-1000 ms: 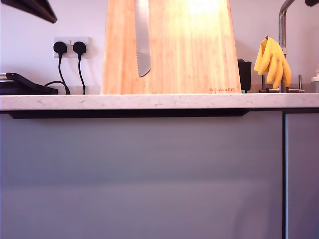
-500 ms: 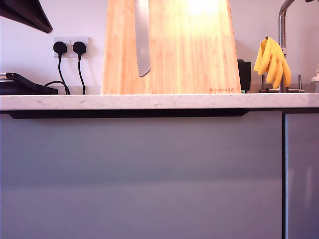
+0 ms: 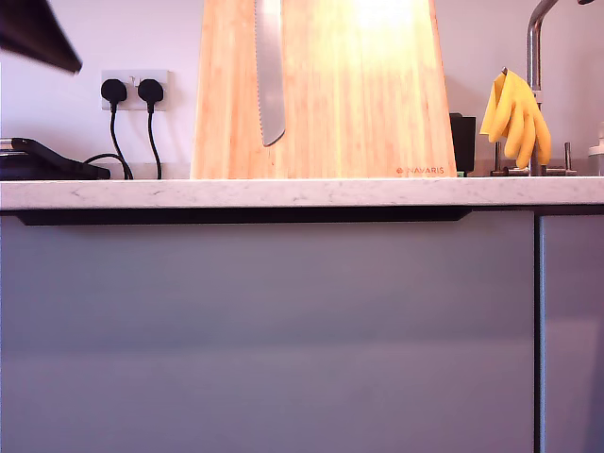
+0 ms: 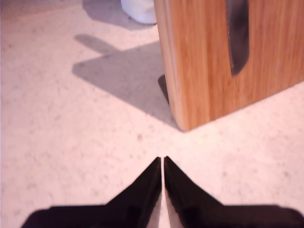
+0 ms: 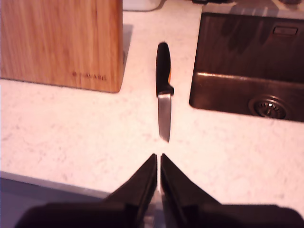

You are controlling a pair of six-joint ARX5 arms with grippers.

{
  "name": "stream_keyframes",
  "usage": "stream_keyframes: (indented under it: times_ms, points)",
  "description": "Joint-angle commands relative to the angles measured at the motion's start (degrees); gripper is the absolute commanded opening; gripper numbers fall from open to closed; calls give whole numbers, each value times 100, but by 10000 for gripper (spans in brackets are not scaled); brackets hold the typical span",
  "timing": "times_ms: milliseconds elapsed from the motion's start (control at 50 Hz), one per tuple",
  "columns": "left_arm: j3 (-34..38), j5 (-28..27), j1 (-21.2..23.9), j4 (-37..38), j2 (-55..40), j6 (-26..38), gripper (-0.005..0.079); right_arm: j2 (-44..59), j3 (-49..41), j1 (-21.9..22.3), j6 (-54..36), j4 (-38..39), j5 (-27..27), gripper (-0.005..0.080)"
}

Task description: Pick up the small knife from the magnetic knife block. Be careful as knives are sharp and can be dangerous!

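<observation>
Up at the exterior view's top left corner a dark, blurred piece of an arm pokes in; which arm it is cannot be told. Below it a double socket on the wall carries two black plugs, their cables dropping to the worktop, and a flat black object lies at the exterior view's left edge. Next comes the block, a broad bamboo slab standing on the worktop, with a long serrated blade stuck upright on its face and red lettering low at its corner on the exterior view's right. Further toward the exterior view's right, yellow gloves hang beside a metal tap.

My first gripper hangs above bare worktop just in front of one lower corner of the block, its jaws pressed together with nothing between them.

My second gripper is likewise closed on nothing. Just beyond its tips the small knife lies flat on the worktop, off the block, its black handle pointing away and its steel tip toward the gripper, not touching it. The knife sits between the block's lettered corner and a dark sink.
</observation>
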State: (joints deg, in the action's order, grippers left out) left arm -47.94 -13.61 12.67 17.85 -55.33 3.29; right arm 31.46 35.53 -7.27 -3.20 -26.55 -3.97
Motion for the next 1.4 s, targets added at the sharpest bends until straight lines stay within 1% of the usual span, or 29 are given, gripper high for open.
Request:
stream_keyframes:
  times_ms: [0, 180, 380, 500, 580, 760, 880, 1000, 1100, 1180, 1200, 1220, 1300, 1380]
  points:
    - [310, 0, 20, -181, 181, -37, -19, -125, -234, -44, 138, 107, 17, -12]
    - [997, 87, 101, -629, 610, -214, -19, -525, -527, -98, 341, 151, 450, -12]
    - [1615, 293, 240, -935, 1167, -315, -19, -979, -719, -236, 334, 122, 485, -12]
    - [1893, 544, 345, -944, 1545, -332, -19, -1158, -734, -328, 339, -160, 660, -12]
    - [2059, 664, 407, -964, 1803, -356, -19, -1285, -793, -404, 345, -166, 761, -12]
    - [2352, 892, 518, -938, 2363, -638, -19, -1648, -1023, -584, 402, -223, 914, -12]
    - [2557, 973, 601, -793, 2743, -741, -19, -1915, -1222, -682, 496, -271, 968, -12]
    - [2780, 1032, 671, -704, 3115, -822, -19, -2238, -1508, -807, 640, -116, 1115, -12]
    - [2896, 1119, 734, -393, 3401, -929, -19, -2522, -1762, -922, 671, -70, 1198, -12]
    - [2896, 1110, 763, -125, 3593, -940, -19, -2658, -1845, -1019, 881, -66, 1106, -12]
    - [2896, 1108, 767, -68, 3635, -1023, -19, -2664, -1843, -1034, 1174, -35, 1067, -12]
    - [2896, 1108, 767, -31, 3668, -1088, -19, -2667, -1838, -1047, 1281, -2, 1043, -12]
    - [2896, 1108, 769, 136, 3742, -1390, -19, -2667, -1825, -1060, 1373, -17, 1047, -12]
    - [2896, 1108, 769, 223, 3773, -1447, -19, -2664, -1825, -1060, 1370, -118, 1047, -12]
